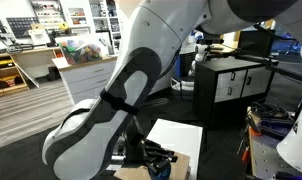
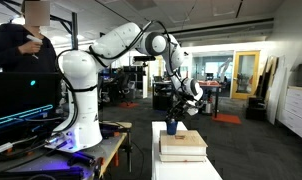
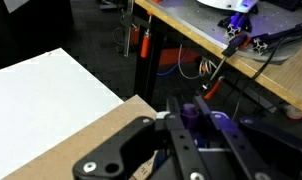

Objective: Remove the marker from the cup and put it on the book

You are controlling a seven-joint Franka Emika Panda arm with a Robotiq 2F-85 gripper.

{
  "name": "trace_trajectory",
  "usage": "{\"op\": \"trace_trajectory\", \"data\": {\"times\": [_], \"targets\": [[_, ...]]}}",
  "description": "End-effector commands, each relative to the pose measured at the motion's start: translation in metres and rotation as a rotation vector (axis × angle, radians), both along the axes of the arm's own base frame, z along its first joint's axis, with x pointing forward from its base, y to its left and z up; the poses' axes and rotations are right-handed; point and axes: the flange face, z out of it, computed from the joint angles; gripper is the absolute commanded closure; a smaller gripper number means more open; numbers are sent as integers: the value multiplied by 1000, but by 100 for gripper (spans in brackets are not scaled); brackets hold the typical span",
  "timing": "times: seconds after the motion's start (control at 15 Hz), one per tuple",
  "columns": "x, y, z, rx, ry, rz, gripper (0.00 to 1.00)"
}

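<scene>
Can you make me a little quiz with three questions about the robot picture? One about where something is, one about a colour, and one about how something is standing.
1. Where is the cup?
A. On the floor
B. On top of the flat pale stack
C. In the person's hand

2. What colour is the robot arm?
A. White
B. Red
C. Green

3. How is the cup standing?
A. Upright
B. Tipped on its side
C. Lifted in the air

Answers:
1. B: in an exterior view, the cup rests on the flat pale stack.
2. A: the robot arm has white shells along its whole length.
3. A: the cup sits with its base on the stack and its rim on top.
</scene>
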Motion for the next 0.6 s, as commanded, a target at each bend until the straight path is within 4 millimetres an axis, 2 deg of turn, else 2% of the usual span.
{"op": "trace_trajectory", "data": {"times": [0.0, 0.53], "targets": [[5, -1, 6, -14, -4, 1, 94], [10, -4, 16, -49, -13, 1, 94]]}}
